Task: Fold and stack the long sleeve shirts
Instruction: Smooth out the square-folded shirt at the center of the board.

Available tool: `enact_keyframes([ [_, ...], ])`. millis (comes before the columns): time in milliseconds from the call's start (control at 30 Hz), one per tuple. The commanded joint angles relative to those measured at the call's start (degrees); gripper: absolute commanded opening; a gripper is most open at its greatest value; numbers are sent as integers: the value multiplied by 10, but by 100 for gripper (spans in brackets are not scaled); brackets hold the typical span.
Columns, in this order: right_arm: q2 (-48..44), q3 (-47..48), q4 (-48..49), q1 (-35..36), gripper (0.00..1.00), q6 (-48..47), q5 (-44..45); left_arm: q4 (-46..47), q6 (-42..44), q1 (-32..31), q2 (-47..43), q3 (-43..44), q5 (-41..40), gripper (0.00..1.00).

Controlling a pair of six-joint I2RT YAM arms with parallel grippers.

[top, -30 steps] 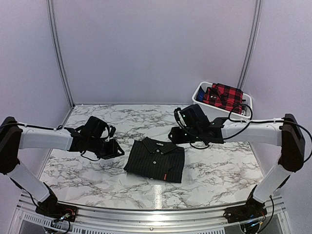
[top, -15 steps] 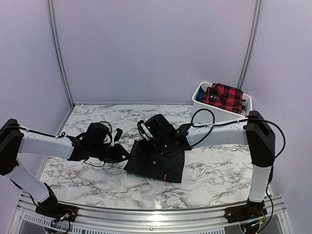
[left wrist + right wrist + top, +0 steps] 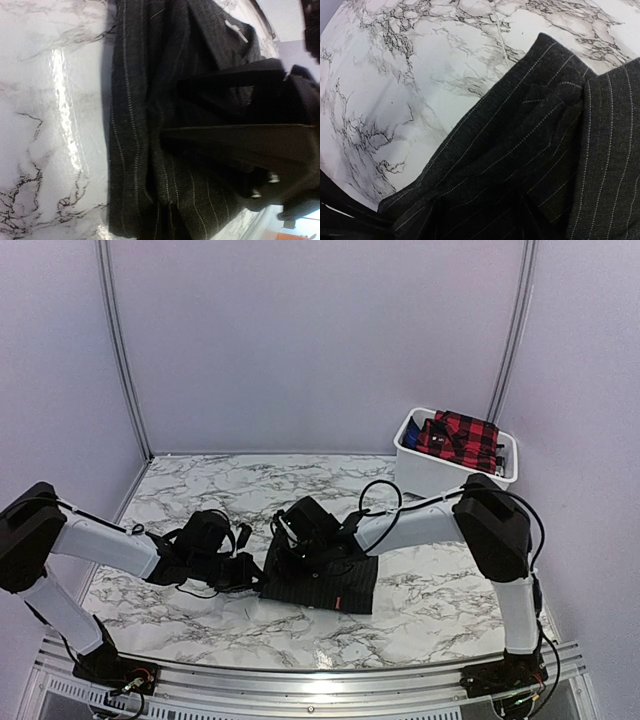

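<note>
Black two-finger left hand (image 3: 240, 570) and black two-finger right hand (image 3: 292, 555) low, near each other.
The white-sleeved left arm (image 3: 100, 540) reaches rightward from a low elbow, its fingers (image 3: 225, 140) standing close together; the white-sleeved right arm (image 3: 420, 520) reaches leftward from a high elbow, wrist tipped down; how its jaws stand is unclear.

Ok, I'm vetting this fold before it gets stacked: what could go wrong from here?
The left gripper and right gripper crowd the same left edge of the black pinstripe shirt, so they might bump. If only an edge is gripped, the folded layers could slide open when moved.
</note>
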Motion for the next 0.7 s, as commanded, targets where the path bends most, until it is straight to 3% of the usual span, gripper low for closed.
enact_keyframes([
  [0,-19,11,-1,4,51,-3,10,6,-46,-9,37,-17,-24,5],
  [167,-109,-24,-13,4,57,-6,23,5,-69,-15,35,-23,-35,0],
  [300,-196,-114,-4,5,58,12,28,0,-81,-18,26,-21,-35,0],
  [467,-260,-236,18,25,46,54,22,-18,-85,-22,18,-9,-39,0],
  [667,-251,-323,25,40,38,97,33,-49,-82,-26,19,10,-49,0],
])
